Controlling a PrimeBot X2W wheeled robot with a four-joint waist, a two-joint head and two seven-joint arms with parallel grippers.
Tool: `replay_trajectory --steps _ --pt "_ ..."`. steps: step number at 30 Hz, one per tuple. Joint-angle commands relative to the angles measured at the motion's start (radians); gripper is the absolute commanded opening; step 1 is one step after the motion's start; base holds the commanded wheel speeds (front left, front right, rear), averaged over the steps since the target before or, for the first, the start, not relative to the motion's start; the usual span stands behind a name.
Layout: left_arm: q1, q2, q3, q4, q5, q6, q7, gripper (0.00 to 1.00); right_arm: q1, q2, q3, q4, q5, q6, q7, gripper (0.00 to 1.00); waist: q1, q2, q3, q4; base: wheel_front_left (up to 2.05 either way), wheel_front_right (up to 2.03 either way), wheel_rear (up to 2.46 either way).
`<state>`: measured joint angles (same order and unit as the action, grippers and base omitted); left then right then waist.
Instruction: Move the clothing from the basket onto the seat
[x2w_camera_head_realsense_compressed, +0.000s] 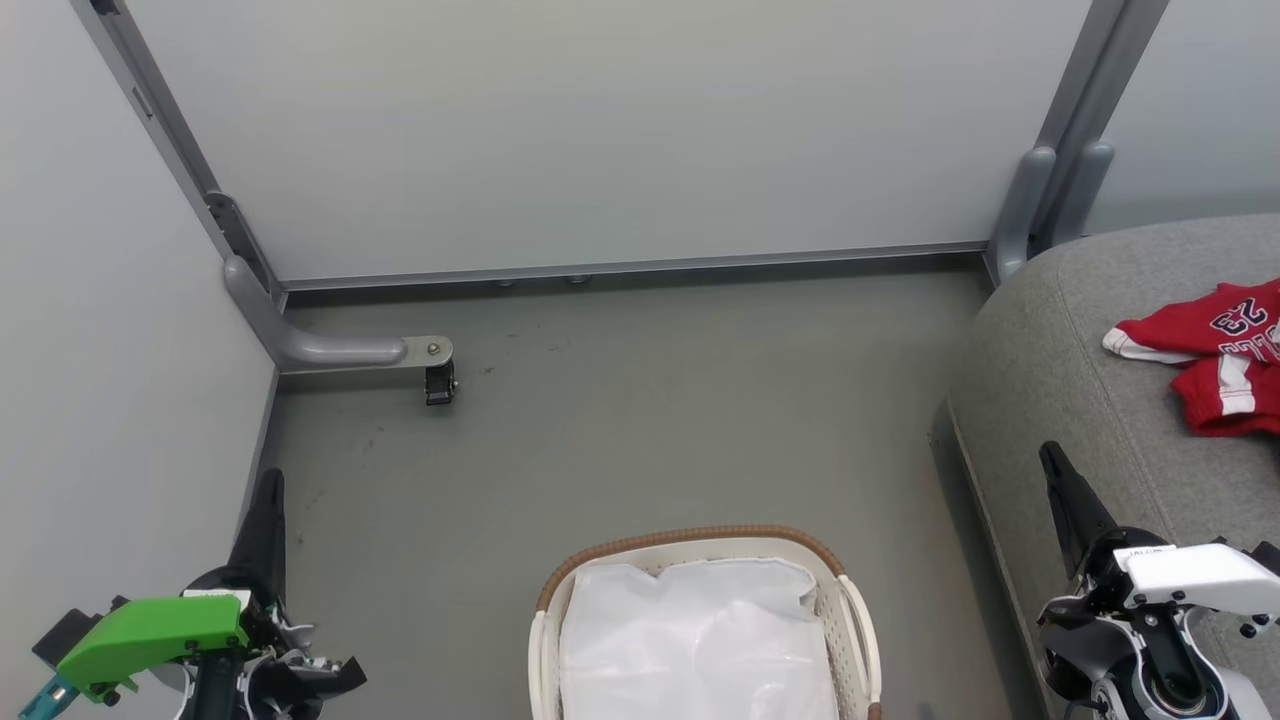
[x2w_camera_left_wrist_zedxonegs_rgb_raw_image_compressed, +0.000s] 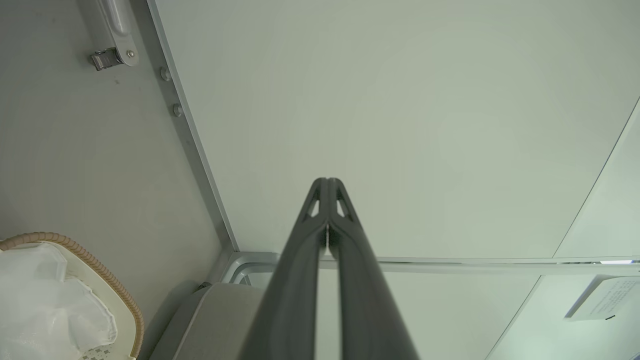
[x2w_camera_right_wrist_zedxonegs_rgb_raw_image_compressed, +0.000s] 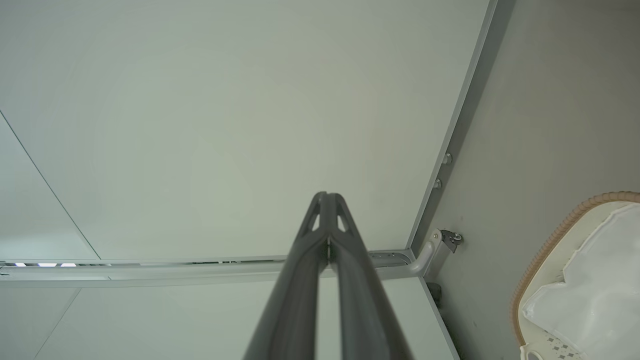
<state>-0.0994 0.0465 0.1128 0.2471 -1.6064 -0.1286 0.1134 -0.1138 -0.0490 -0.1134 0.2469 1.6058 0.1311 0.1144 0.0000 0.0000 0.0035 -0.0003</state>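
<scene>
The clothing (x2w_camera_head_realsense_compressed: 1215, 355), red jerseys with white trim and a dark number, lies on the grey seat (x2w_camera_head_realsense_compressed: 1060, 360) at the right edge of the head view. The white basket (x2w_camera_head_realsense_compressed: 700, 545) with its brown rim stands on the floor at bottom centre, holding a white liner (x2w_camera_head_realsense_compressed: 700, 640); its rim is also in the left wrist view (x2w_camera_left_wrist_zedxonegs_rgb_raw_image_compressed: 90, 262) and the right wrist view (x2w_camera_right_wrist_zedxonegs_rgb_raw_image_compressed: 555, 240). My left gripper (x2w_camera_head_realsense_compressed: 272, 478) is at the lower left, shut and holding nothing (x2w_camera_left_wrist_zedxonegs_rgb_raw_image_compressed: 327, 181). My right gripper (x2w_camera_head_realsense_compressed: 1050, 452) is at the lower right beside the seat, shut with nothing in it (x2w_camera_right_wrist_zedxonegs_rgb_raw_image_compressed: 327, 195).
Pale partition walls (x2w_camera_head_realsense_compressed: 600, 130) close off the back and left. A grey metal foot with a caster (x2w_camera_head_realsense_compressed: 440, 382) juts onto the floor at the left; another post (x2w_camera_head_realsense_compressed: 1050, 200) stands by the seat's far corner. Grey floor (x2w_camera_head_realsense_compressed: 650, 420) lies between basket and wall.
</scene>
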Motion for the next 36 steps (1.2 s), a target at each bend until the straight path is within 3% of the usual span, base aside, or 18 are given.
replay_trajectory --steps 1,36 --pt "-0.018 0.007 0.003 -0.004 -0.008 -0.004 0.005 0.00 0.011 -0.002 -0.003 -0.006 0.009 -0.001 0.004 0.00 0.0000 0.0000 0.000 0.000 0.00 0.00 0.00" --pt "-0.015 0.007 0.003 -0.004 -0.008 -0.004 0.004 0.00 0.011 -0.002 -0.002 -0.005 0.009 -0.001 0.003 0.00 0.0000 0.0000 0.000 0.000 0.00 0.00 0.00"
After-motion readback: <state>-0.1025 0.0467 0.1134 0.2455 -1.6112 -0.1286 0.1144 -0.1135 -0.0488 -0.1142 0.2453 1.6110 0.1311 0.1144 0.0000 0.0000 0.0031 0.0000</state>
